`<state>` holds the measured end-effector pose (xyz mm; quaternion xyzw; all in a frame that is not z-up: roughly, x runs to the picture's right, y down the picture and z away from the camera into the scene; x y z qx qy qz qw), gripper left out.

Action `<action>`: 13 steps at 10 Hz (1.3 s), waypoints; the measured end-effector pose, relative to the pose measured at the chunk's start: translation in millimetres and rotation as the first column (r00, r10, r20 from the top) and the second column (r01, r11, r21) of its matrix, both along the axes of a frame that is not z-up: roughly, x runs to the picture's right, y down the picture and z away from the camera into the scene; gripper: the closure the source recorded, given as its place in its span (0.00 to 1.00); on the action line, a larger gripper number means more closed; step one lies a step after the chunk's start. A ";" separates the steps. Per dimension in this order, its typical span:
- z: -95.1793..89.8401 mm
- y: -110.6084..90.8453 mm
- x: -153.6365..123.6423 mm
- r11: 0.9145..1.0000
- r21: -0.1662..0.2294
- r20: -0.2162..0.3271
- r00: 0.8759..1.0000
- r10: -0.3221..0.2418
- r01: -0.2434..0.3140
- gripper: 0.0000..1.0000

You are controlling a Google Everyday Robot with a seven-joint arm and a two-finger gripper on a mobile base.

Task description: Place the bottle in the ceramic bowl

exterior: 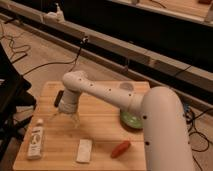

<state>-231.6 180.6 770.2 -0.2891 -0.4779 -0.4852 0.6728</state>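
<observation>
The bottle (36, 139), slim and white with a printed label, lies near the front left corner of the wooden table (100, 145). My gripper (64, 119) hangs over the left half of the table, to the right of the bottle and a little farther back, and apart from it. Its two pale fingers are spread open with nothing between them. The ceramic bowl (130, 120), green, sits at the right side of the table. My white arm covers most of it, leaving only its front left rim showing.
A flat white pad (84, 150) and a red-orange oblong thing (120, 148) lie near the front edge. A black object (58, 98) lies behind the gripper. A small whitish cup (127, 87) stands at the back. Cables run across the floor to the left and right.
</observation>
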 end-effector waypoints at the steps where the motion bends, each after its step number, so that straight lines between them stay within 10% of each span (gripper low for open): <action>1: 2.9 1.3 -16.7 1.000 -0.005 0.036 0.999 -0.021 0.021 0.21; 6: -9.5 9.2 -104.7 0.994 -0.002 0.198 0.974 -0.111 0.114 0.21; 13: -4.8 30.4 -107.6 0.988 -0.040 0.167 0.976 -0.143 0.151 0.21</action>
